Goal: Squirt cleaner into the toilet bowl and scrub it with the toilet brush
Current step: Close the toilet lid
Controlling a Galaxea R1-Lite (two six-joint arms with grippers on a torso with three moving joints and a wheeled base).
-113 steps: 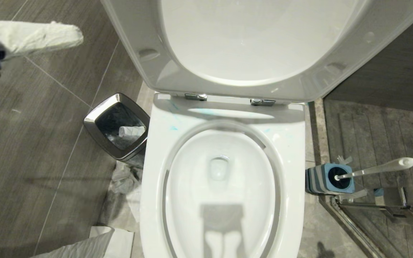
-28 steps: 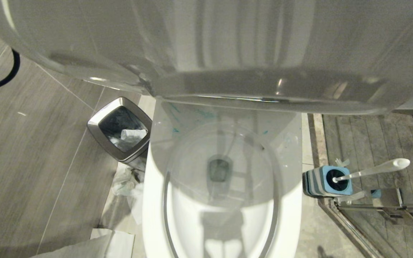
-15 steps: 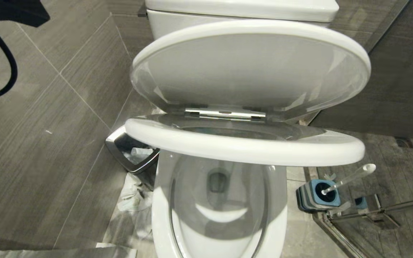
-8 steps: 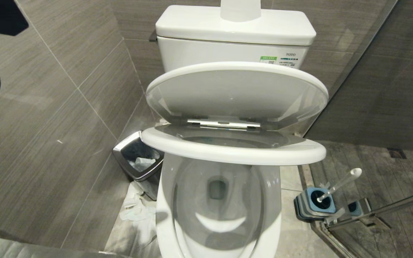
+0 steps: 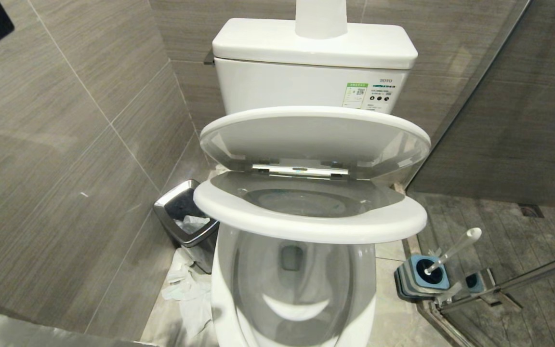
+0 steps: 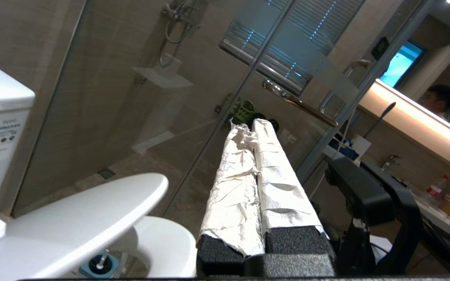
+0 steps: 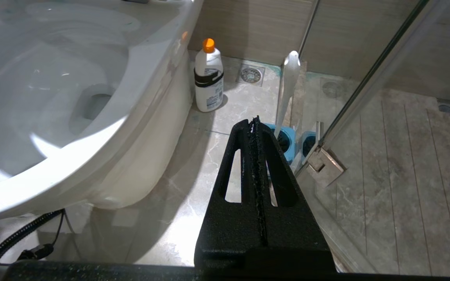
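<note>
The toilet bowl (image 5: 293,289) stands against the back wall, its seat (image 5: 306,221) hanging half lowered above it and the lid (image 5: 313,137) tilted over that. Right of the bowl, the toilet brush (image 5: 453,249) leans in its blue holder (image 5: 424,282) beside the glass shower door (image 7: 369,84). Only the right wrist view shows a white orange-capped bottle (image 7: 208,78) on the floor by the bowl's base, beyond the right gripper (image 7: 254,125), fingers pressed together; the left gripper (image 6: 250,130), paper-wrapped and equally closed, is raised beside the seat, empty.

The toilet (image 5: 369,284) is glossy white ceramic — seat (image 5: 306,224) and lid (image 5: 313,137) smooth plastic. The bin (image 5: 183,219) has a polished metal rim. The left fingers (image 6: 248,175) wear crinkled white paper; the right fingers (image 7: 266,171) are rough matt black.
</note>
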